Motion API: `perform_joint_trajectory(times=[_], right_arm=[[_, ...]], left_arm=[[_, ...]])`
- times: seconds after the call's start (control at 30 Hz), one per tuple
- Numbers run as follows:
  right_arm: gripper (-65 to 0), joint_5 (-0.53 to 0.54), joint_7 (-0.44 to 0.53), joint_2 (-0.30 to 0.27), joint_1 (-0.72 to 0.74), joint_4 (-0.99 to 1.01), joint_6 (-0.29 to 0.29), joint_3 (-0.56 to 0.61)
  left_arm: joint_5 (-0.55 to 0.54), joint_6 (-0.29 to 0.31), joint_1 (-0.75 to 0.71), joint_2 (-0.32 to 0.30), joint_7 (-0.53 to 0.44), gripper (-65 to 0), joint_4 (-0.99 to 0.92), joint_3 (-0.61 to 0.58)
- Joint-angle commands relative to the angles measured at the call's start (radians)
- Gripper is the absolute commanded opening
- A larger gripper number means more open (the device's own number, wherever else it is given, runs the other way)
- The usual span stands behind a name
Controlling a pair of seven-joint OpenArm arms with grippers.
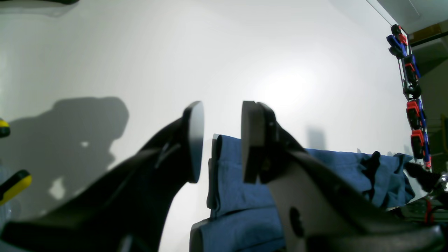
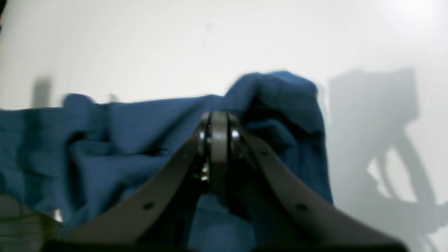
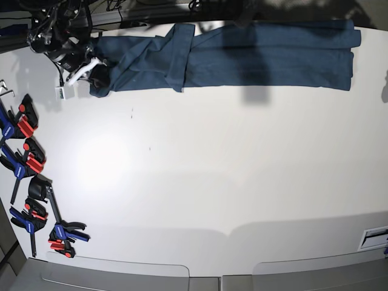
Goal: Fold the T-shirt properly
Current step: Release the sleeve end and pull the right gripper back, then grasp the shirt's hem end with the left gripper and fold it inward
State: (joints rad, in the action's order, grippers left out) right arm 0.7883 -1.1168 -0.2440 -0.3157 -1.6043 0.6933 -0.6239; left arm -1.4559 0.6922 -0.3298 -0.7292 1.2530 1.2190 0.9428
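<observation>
Your right gripper (image 2: 218, 140) is clamped on the left end of the shirt (image 3: 260, 57), a long strip across the table's (image 3: 212, 182) far edge; your left gripper (image 1: 218, 140) hangs partly open near its right end.

The T-shirt (image 3: 267, 54), dark teal-blue and unprinted, lies as a long narrow folded band along the table's far edge, layers stacked flat at one end, wrinkled and bunched at the other.
</observation>
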Motion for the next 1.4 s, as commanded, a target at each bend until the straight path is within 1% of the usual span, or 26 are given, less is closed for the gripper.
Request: perform_joint_trajectory(times=[0.0, 0.2, 0.3, 0.37, 0.43, 0.57, 0.63, 0.7, 0.8, 1.03, 1.13, 1.2, 1.37], right_arm=[[-65.0, 0.023, 0.020, -0.016, 0.021, 0.017, 0.005, -0.004], [-65.0, 0.024, 0.020, -0.016, 0.120, 0.209, 0.005, -0.004], [-65.0, 0.027, 0.020, -0.017, 0.142, 0.232, 0.005, -0.004], [-65.0, 0.030, 0.019, -0.018, 0.150, 0.232, 0.005, -0.004], [-65.0, 0.036, 0.019, -0.020, 0.153, 0.231, 0.005, -0.004], [-65.0, 0.053, 0.017, -0.019, 0.153, 0.231, 0.005, -0.004], [-65.0, 0.053, 0.016, -0.019, 0.153, 0.231, 0.005, -0.004], [-65.0, 0.053, 0.017, -0.019, 0.153, 0.231, 0.005, -0.004], [-65.0, 0.053, 0.011, -0.019, 0.152, 0.231, 0.005, -0.004], [-65.0, 0.053, 0.010, -0.019, 0.153, 0.231, 0.005, -0.004], [-65.0, 0.053, 0.010, -0.019, 0.153, 0.231, 0.005, -0.004], [-65.0, 0.056, 0.010, -0.019, 0.153, 0.231, 0.005, -0.004], [-65.0, 0.060, 0.010, -0.019, 0.153, 0.231, 0.005, -0.004]], left_arm=[[-0.028, 0.006, 0.000, -0.033, -0.024, -48.6, 0.014, 0.010], [-0.028, 0.006, 0.000, -0.033, -0.023, -48.6, 0.014, 0.010], [-0.028, 0.006, -0.001, -0.031, -0.023, -48.6, 0.014, 0.010], [0.011, 0.006, -0.001, -0.024, -0.024, -48.2, 0.014, 0.010], [0.043, 0.006, -0.001, -0.004, -0.024, -44.7, 0.014, 0.010], [0.084, 0.006, -0.003, 0.063, -0.029, -34.0, 0.014, 0.010], [0.124, 0.006, -0.003, 0.100, -0.041, -32.1, 0.014, 0.010], [0.171, 0.006, -0.004, 0.134, -0.051, -31.9, 0.014, 0.010], [0.184, 0.006, -0.028, 0.164, -0.058, -31.9, 0.014, 0.010], [0.185, 0.006, -0.132, 0.175, -0.104, -31.9, 0.013, 0.010], [0.185, 0.006, -0.155, 0.179, -0.111, -31.9, 0.013, 0.010], [0.204, 0.006, -0.155, 0.190, -0.111, -31.9, 0.013, 0.010], [0.263, 0.006, -0.155, 0.235, -0.161, -31.9, 0.013, 0.010]])
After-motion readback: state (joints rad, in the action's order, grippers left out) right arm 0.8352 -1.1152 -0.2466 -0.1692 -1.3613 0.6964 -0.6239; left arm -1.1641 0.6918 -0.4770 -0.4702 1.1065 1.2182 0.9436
